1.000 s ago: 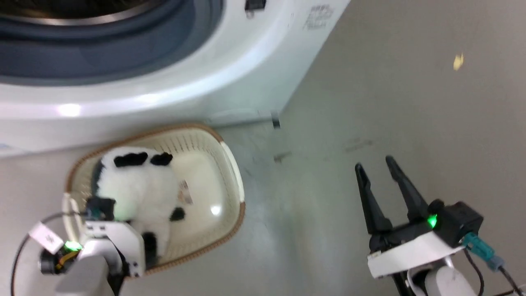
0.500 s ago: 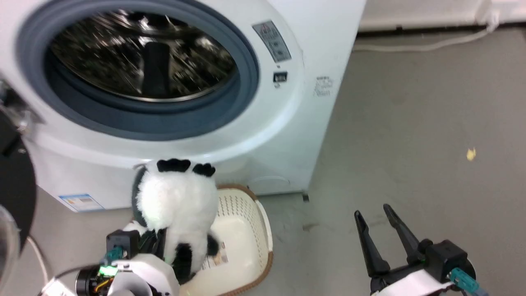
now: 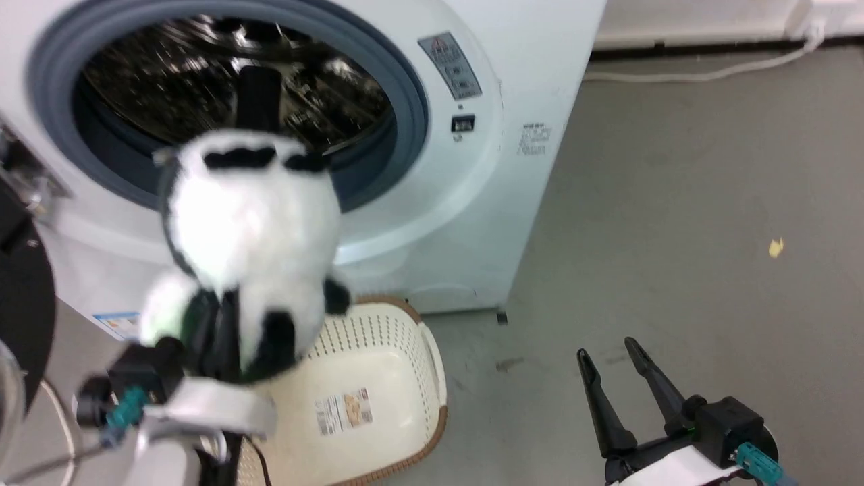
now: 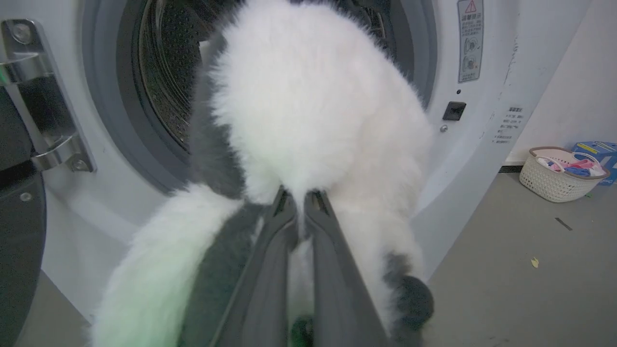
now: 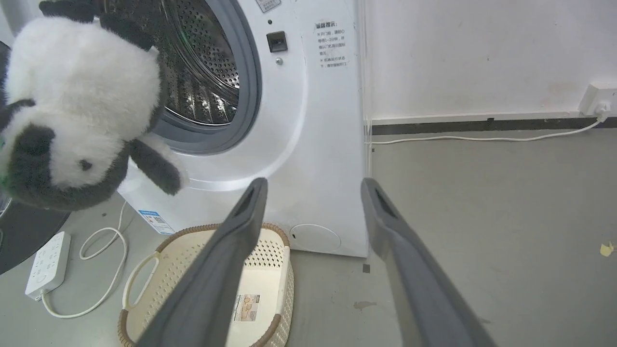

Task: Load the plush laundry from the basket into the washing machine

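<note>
A flat white power strip lies on the smooth grey floor, well apart from the white painted wall. A thin white cable runs along the wall's foot to a square white socket. A cream holey basket of bright clothes sits by the wall.

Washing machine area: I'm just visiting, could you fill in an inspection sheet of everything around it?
Surface: grey floor, a few dark marks.
Job's things: panda held up at the washing machine's open mouth; basket on the floor below, label showing on its bottom.
Clutter: yellow scrap on the floor.
Grippers: left gripper fingers shut on the panda; right gripper open, holding nothing.
Cables: white cable along the wall to a socket; power strip with looped cord beside the basket.
Surroundings: second basket of colourful items near the wall.
</note>
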